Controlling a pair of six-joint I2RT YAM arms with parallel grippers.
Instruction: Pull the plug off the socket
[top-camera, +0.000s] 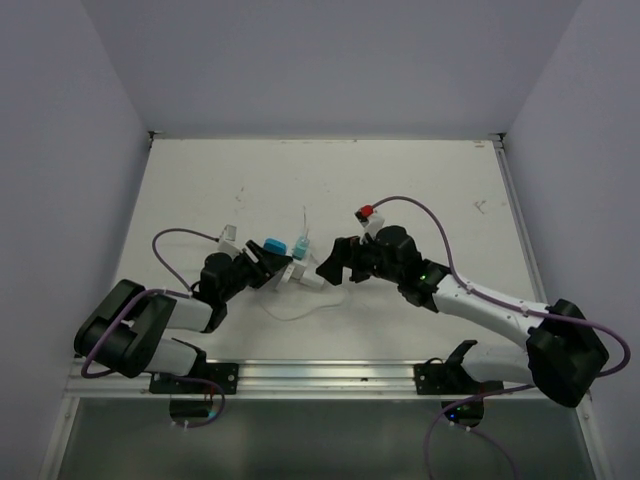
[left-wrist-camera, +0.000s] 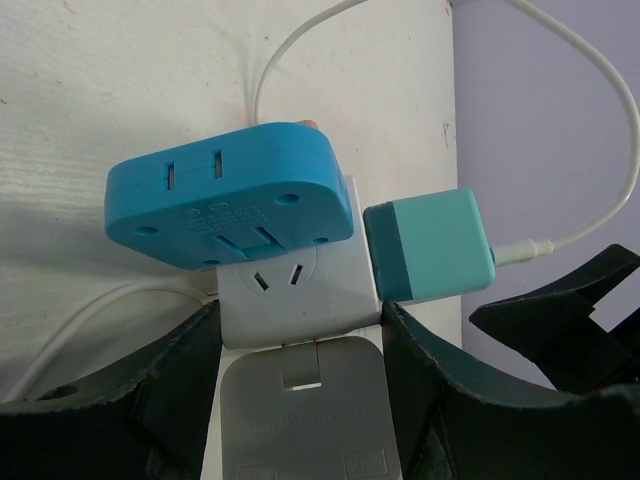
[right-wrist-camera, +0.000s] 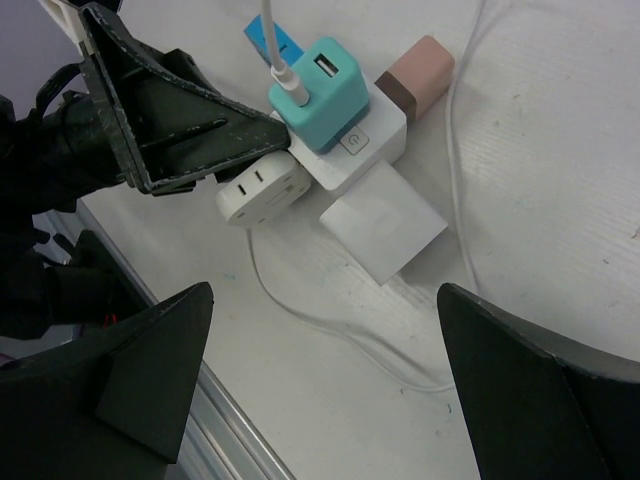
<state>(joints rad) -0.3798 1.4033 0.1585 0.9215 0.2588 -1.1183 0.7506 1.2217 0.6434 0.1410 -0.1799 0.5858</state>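
The left gripper (left-wrist-camera: 300, 385) is clamped on the white cube-shaped plastic socket block (left-wrist-camera: 300, 300), one finger pressed against each side. The teal cube-shaped charger plug (left-wrist-camera: 430, 245), with its thin white cable (left-wrist-camera: 600, 130), is seated in the block's side just past one fingertip, and a flat blue plastic adapter (left-wrist-camera: 230, 205) sits on the face beyond the fingers. The right gripper (right-wrist-camera: 325, 300) is spread wide with nothing in it, and the block lies ahead of its fingers, apart from them.
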